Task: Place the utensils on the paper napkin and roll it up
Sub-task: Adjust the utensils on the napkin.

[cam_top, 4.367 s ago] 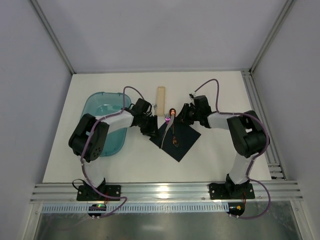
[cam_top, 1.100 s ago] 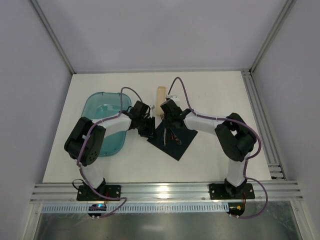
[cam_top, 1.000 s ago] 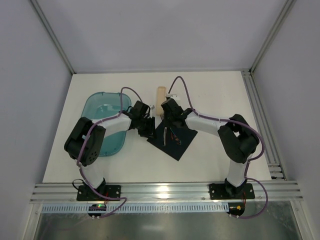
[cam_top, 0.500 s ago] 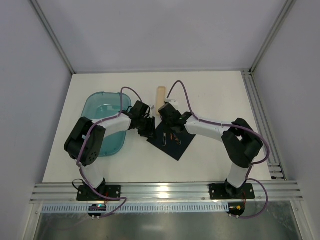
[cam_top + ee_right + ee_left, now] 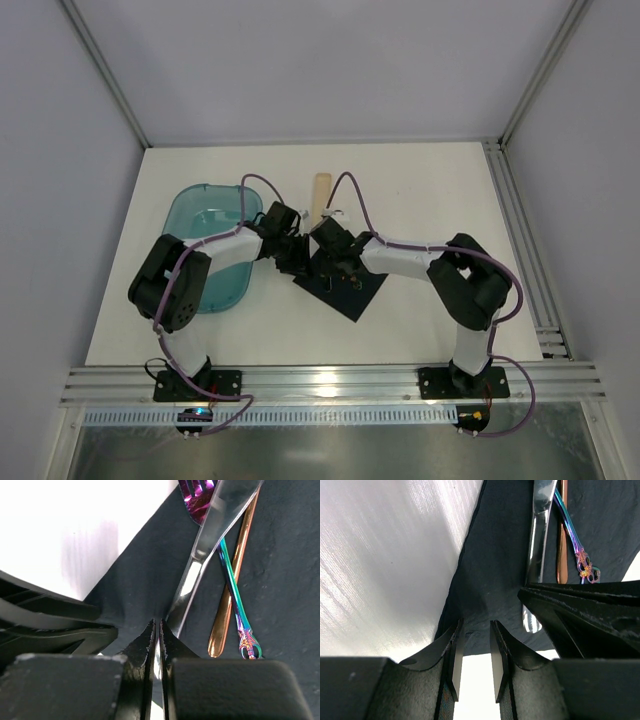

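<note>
Now the rolling step starts: 3 utensils [image 5: 200, 570] lie on the paper napkin [image 5: 290, 580]. The right gripper [image 5: 156, 625] is clenched at its edge and the left gripper [image 5: 476, 627] stands slightly parted beside it. Next, that edge probably needs folding over the handles.

The paper napkin [image 5: 352, 292] is a thin, dark navy, almost black square; it lies flat on the surface as a diamond, one corner pointing near, with a soft crease by its left corner. The utensils [image 5: 220, 575] rest on it lengthwise, close together, heads towards the far corner: a mirror-bright knife [image 5: 200, 555] lying over the neck of an iridescent purple-to-green fork [image 5: 235, 600]; the fork's handle crosses a slim copper-coloured handle [image 5: 222, 625].
</note>
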### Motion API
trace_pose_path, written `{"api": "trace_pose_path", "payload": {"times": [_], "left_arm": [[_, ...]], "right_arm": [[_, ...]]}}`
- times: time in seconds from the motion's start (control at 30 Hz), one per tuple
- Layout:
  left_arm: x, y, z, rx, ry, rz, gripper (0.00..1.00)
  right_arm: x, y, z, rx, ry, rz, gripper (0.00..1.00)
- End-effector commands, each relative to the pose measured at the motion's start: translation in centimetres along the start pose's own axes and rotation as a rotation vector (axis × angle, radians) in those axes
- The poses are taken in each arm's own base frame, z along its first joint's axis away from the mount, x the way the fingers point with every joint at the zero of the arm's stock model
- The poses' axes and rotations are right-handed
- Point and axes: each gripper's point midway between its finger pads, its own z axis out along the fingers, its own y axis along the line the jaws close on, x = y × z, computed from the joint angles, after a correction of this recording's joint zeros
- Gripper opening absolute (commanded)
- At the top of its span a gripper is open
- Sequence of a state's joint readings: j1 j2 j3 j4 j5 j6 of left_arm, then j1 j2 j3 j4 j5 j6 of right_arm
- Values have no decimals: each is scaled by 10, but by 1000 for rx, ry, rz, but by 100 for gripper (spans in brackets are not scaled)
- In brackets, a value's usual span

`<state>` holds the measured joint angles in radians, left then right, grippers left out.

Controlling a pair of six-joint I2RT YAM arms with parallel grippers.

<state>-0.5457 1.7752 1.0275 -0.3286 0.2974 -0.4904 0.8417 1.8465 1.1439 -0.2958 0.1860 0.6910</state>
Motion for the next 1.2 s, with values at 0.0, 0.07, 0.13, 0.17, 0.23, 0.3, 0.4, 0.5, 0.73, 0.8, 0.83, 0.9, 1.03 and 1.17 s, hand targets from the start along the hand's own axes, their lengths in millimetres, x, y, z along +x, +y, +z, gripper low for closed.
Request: {"api": "trace_pose_path", "payload": {"times": [0.0, 0.07, 0.13, 0.17, 0.23, 0.3, 0.4, 0.5, 0.73, 0.8, 0.83, 0.9, 1.03, 1.17], "left_arm": [[10, 15, -5, -75, 22, 3, 32], [10, 15, -4, -75, 22, 3, 32], [11, 16, -4, -76, 25, 3, 32], [11, 16, -4, -77, 27, 4, 32], [11, 16, -4, -78, 26, 3, 32], [10, 16, -4, -80, 25, 3, 32], [10, 17, -4, -81, 27, 1, 32], [10, 17, -4, -84, 27, 2, 32], [12, 19, -4, -93, 34, 0, 32], [11, 19, -4, -93, 32, 2, 32], [11, 19, -4, -95, 31, -1, 31], [10, 19, -5, -98, 30, 0, 32], [10, 20, -6, -103, 29, 1, 32], [3, 11, -11, -78, 11, 1, 32]], "right_arm": [[-1, -4, 4, 22, -19, -12, 6], [-1, -8, 5, 35, -14, -24, 5], [-1, -9, 7, 41, -8, -30, 5], [-1, -8, 6, 37, -7, -34, 5], [-3, -9, 5, 40, -15, -34, 4], [-5, -11, 3, 48, -21, -43, 4], [-11, -18, -1, 67, -35, -61, 4], [-16, -23, -3, 73, -43, -64, 4], [-24, -28, -3, 73, -51, -51, 4], [-26, -29, -4, 75, -58, -46, 4], [-26, -30, -4, 76, -56, -47, 4], [-28, -33, -3, 83, -56, -44, 4], [-30, -32, -6, 76, -59, -44, 4], [-41, -12, -27, -29, -79, -44, 4]]}}
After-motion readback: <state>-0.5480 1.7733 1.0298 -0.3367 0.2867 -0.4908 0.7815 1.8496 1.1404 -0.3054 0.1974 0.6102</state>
